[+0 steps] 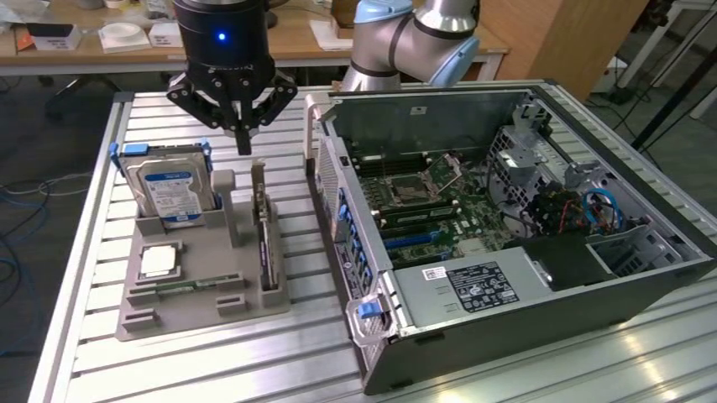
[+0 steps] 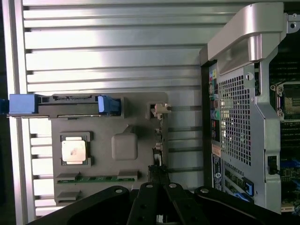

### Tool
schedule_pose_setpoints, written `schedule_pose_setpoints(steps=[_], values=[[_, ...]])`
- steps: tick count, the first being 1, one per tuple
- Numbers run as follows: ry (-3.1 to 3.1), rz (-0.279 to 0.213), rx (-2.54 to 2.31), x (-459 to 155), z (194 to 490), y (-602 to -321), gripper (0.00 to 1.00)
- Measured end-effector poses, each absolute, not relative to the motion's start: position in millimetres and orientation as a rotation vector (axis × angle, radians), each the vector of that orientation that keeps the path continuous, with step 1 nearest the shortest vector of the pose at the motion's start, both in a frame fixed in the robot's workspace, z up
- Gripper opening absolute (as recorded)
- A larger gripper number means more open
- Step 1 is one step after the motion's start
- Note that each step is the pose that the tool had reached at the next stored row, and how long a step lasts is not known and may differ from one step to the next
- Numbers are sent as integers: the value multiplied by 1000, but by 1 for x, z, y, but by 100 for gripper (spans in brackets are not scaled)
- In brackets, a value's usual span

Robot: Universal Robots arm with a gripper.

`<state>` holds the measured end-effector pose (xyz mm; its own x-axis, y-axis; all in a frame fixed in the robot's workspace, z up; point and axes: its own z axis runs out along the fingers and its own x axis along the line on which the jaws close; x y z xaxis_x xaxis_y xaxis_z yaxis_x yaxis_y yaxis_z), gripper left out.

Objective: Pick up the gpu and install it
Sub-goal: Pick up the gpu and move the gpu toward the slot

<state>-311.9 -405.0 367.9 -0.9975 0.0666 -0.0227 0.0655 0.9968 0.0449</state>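
Note:
The gpu (image 1: pixel 264 239) stands on edge in a slot of the grey holder tray (image 1: pixel 180 315), a thin dark card with its silver bracket end toward the back. My gripper (image 1: pixel 243 144) hangs above the tray's rear, a little behind and above the card's bracket end, with its fingers shut together and nothing between them. From the wrist view the gpu (image 2: pixel 158 140) appears edge-on as a narrow strip, its silver bracket (image 2: pixel 160 108) at the far end, and my gripper (image 2: pixel 159 206) hovers over the card's near end without touching it.
A silver hard drive (image 1: pixel 168 191) with blue rails stands in the tray beside the card. A processor chip (image 1: pixel 159 262) lies flat and a memory stick (image 1: pixel 185 285) stands on its long edge there. The open computer case (image 1: pixel 505 227) with its motherboard (image 1: pixel 431 197) sits at the exterior view's right.

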Motion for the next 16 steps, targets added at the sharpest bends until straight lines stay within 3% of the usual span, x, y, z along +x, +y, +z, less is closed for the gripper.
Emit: schedule_pose_setpoints(steps=[8,10,13,14,16], values=[[3115,69,103,-312,368,-405,11],[3115,69,103,-312,368,-405,23],[3115,69,103,-312,368,-405,29],[3115,69,103,-312,368,-405,36],[3115,69,103,-312,368,-405,36]])
